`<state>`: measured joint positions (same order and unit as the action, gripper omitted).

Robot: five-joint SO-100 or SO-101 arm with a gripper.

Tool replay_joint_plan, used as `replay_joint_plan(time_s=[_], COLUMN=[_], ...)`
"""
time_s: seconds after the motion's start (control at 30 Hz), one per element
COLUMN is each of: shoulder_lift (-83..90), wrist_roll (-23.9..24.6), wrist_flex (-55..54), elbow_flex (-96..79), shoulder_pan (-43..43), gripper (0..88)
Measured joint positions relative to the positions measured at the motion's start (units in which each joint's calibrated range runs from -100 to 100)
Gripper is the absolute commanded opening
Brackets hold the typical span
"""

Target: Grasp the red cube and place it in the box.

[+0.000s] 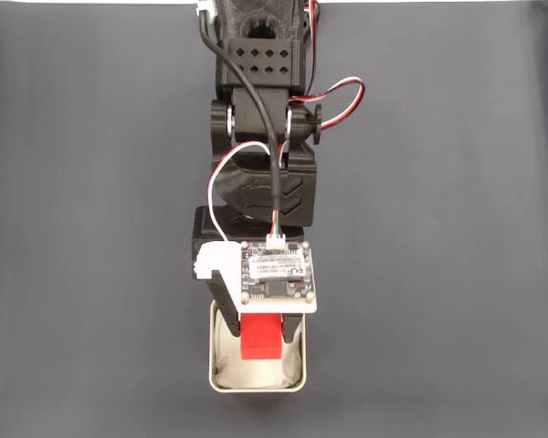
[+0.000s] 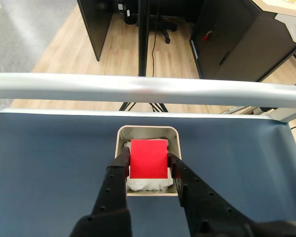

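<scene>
one small bright red matte cube (image 2: 148,158) hangs clamped in the black two-finger gripper (image 2: 149,170) right over the square cream-rimmed box (image 2: 122,136).

two black fingers (image 2: 119,173) press the cube's opposite sides in the wrist view, holding it above the box's wrinkly white lining (image 2: 147,184), inside the rim's outline; whether it touches the lining cannot be told. in the fixed view the cube (image 1: 259,336) sits within the box (image 1: 256,389), under the arm's white circuit board (image 1: 274,274). this placement suits a straight release; likely only letting go remains.
</scene>
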<state>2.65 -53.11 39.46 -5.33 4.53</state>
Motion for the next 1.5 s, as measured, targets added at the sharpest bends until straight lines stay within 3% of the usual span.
replay_joint_plan(time_s=[0.8,0.87,0.97,1.1,1.5], shoulder_lift=[-1.1,-1.1,-1.1,-1.1,-1.1], wrist_roll=[-0.2,-0.2,-0.2,0.7,1.0], wrist_flex=[-0.3,-0.4,-0.6,-0.9,-2.1], elbow_flex=[0.2,0.2,0.2,0.2,0.2], shoulder_pan=[0.3,0.3,0.3,0.3,0.3], gripper=[6.5,10.3,30.3,43.4,49.6])
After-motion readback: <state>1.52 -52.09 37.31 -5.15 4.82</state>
